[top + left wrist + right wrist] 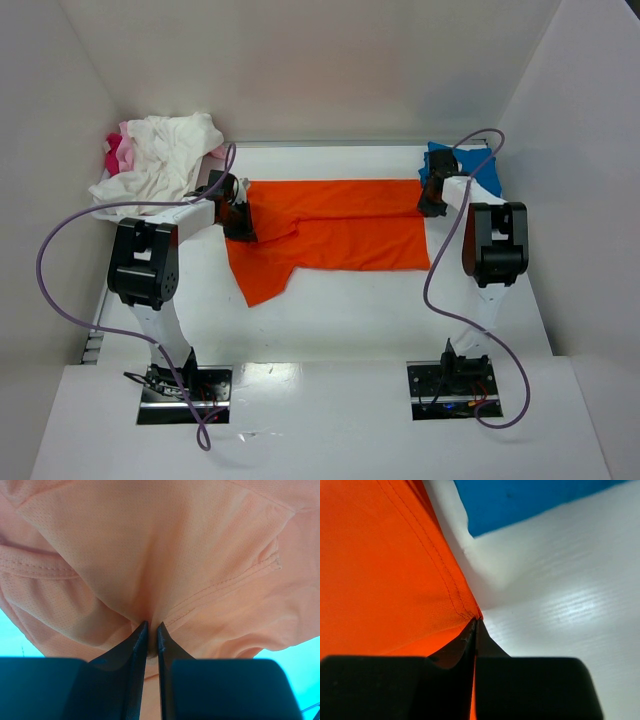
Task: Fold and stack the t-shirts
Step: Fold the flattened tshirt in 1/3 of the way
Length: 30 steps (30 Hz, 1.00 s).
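Note:
The bright orange t-shirt (335,235) lies spread across the middle of the table, folded lengthwise, one sleeve hanging toward the front left. My left gripper (238,222) is shut on its left end; in the left wrist view the orange cloth (150,560) is pinched between the fingertips (142,635). My right gripper (432,203) is shut on the shirt's right hem corner (420,575). The blue t-shirt (468,165) lies folded at the back right, also showing in the right wrist view (520,500). White (165,155) and pink (118,152) shirts lie heaped at the back left.
White walls enclose the table on the left, back and right. Purple cables loop from both arms (60,240) (440,260). The arm bases (185,385) (460,385) sit at the near edge.

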Each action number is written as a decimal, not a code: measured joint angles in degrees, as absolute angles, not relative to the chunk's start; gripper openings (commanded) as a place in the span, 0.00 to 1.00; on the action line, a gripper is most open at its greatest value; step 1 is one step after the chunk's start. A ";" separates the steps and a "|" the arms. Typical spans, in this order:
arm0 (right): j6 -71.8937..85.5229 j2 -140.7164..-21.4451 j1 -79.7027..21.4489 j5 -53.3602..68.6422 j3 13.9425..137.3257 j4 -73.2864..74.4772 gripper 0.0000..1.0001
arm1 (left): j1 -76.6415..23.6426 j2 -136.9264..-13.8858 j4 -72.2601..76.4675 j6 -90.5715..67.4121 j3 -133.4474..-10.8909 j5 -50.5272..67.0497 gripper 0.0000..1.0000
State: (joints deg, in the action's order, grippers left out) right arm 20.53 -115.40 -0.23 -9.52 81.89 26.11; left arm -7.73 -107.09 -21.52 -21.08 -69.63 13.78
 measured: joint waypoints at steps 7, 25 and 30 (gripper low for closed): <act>20.53 -114.96 -0.23 -9.65 80.97 26.22 0.04 | -7.73 -107.09 -21.71 -21.08 -69.63 13.24 0.14; 20.23 -103.69 -0.23 -4.79 75.32 26.41 0.88 | -7.73 -93.09 -26.30 -19.97 -69.55 15.25 0.96; 20.96 -97.21 -0.23 -2.99 70.87 26.33 1.00 | -7.73 -83.16 -26.58 -23.07 -64.59 15.25 0.96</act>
